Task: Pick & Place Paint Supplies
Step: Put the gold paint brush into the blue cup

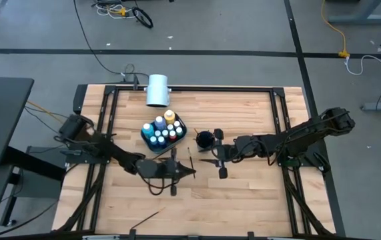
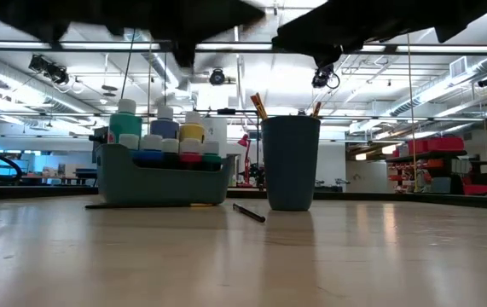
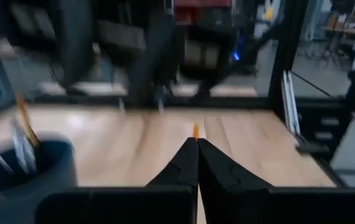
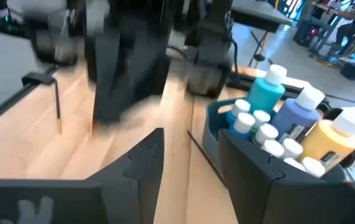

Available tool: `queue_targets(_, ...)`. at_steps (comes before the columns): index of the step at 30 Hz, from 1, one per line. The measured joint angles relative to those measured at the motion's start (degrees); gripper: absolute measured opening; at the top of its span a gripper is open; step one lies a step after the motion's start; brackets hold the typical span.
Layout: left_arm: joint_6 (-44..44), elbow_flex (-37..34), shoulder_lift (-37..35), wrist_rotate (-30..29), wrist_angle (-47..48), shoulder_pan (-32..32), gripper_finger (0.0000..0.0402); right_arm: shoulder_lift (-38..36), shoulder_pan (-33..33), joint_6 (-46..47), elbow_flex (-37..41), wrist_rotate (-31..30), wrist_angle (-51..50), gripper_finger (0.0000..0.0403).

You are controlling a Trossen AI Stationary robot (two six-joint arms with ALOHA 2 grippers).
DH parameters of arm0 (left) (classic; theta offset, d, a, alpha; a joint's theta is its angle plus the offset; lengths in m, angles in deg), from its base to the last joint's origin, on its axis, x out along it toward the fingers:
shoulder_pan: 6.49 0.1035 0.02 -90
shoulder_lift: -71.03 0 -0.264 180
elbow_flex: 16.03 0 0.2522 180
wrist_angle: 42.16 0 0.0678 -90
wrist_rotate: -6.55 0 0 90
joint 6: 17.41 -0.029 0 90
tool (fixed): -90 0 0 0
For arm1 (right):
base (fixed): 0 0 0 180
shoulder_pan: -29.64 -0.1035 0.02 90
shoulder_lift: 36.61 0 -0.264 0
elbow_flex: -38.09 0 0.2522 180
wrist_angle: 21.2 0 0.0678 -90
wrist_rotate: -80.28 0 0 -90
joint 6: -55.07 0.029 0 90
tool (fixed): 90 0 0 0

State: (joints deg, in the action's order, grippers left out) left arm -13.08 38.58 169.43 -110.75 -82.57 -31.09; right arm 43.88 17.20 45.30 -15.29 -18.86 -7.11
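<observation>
**Left end effector pinches a brush beside the cup**

From above, the wooden tabletop (image 1: pixel 243 193) fills the middle of the frame. Just left of centre sits a dark tray (image 1: pixel 163 131) packed with paint bottles (image 1: pixel 164 130), their caps white, with blue, teal and yellow bodies showing. Right beside it, near the centre, stands a dark cup (image 1: pixel 204 139) with brushes (image 2: pixel 258 106) poking out of its top, orange-handled ones among them in the low view.

The left end effector (image 1: pixel 191 171) sits below the tray, a little below the frame's centre. Its fingers (image 3: pixel 186 165) are pressed together, and an orange tip (image 3: pixel 195 130) of a brush peeks out between them in the left wrist view.

The right end effector (image 1: pixel 218 159) reaches in from the right, just below and right of the cup. Its fingers (image 4: pixel 141 163) stand spread apart with nothing between them.

A dark brush (image 2: pixel 249 213) lies on the tabletop in front of the cup in the low view. Another thin brush (image 1: pixel 148 217) lies alone toward the lower left of the overhead frame. A white cylinder (image 1: pixel 157 90) lies at the top edge.
</observation>
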Motion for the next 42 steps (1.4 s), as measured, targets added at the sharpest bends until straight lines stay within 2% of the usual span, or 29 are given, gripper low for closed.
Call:
queue_targets(5, -12.22, -0.02, -7.56, -3.80, -6.63, -2.77, 0.0001, 0.02, 0.02, -0.13, 0.00, 1.26, -0.65, 0.0155)
queue_targets(9, -20.26, 0.02, -9.88, -2.03, -13.71, -3.26, 0.0001, 0.75, 0.07, 4.10, -0.03, 3.12, 8.91, 0.0155)
queue_targets(12, -21.60, 0.02, -9.77, -1.60, -14.98, -2.59, 0.0002, 3.00, 0.06, 7.44, -0.04, 3.69, 17.35, 0.0155)
queue_targets(20, -20.87, 0.00, -9.65, -1.18, -13.65, -1.41, 0.0002, 11.44, 0.02, 8.74, -0.88, 4.19, 31.91, 0.0155)
queue_targets(28, -20.62, 0.00, -9.65, -1.01, -13.19, -0.79, 0.0002, 16.82, 0.02, 8.71, -8.69, 6.47, 29.75, 0.0155)
queue_targets(34, -20.49, 0.00, -9.65, -1.08, -12.99, -0.80, 0.0002, 17.07, 0.02, 7.88, -10.69, 7.05, 28.32, 0.0150)
queue_targets(38, -21.06, 0.00, -9.65, -1.84, -12.99, -0.79, 0.0002, 17.07, 0.02, 7.93, -11.04, 7.05, 26.79, 0.0117)
queue_targets(42, -21.07, 0.00, -9.65, -1.97, -12.97, -0.79, 0.0004, 17.07, 0.02, 7.55, -11.04, 7.22, 24.61, 0.0052)
